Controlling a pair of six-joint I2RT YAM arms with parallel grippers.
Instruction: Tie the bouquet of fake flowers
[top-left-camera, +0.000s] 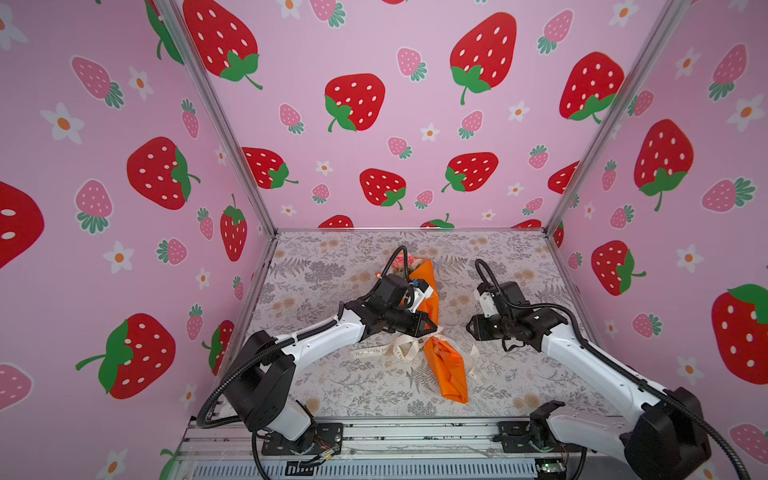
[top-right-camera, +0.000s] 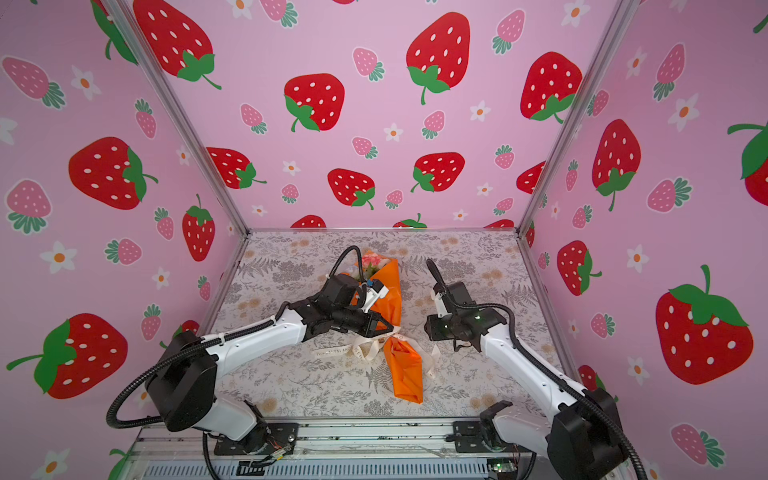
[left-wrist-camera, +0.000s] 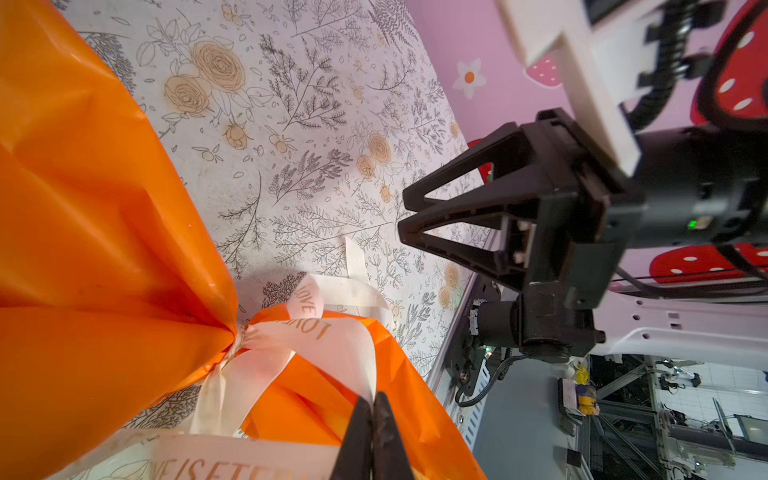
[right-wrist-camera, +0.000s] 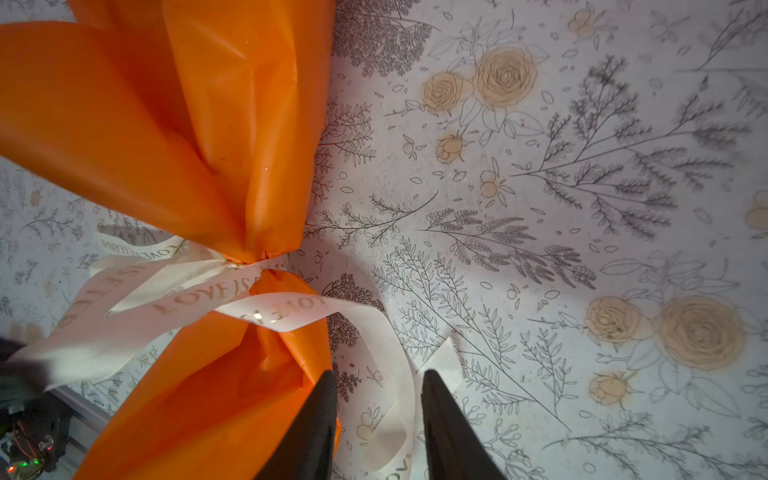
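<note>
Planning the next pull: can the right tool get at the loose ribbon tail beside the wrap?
Probably yes. The right tool is open and the ribbon tail lies bare on the table right ahead, nothing between.

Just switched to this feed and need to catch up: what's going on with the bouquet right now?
The bouquet of fake flowers lies on the floral-print table, wrapped in crinkled orange wrapping paper. A cream printed ribbon is cinched around the paper's pinched waist. The left tool is shut on one strand of that ribbon. The right tool is open and holds nothing; a loose ribbon tail lies near it.
</note>
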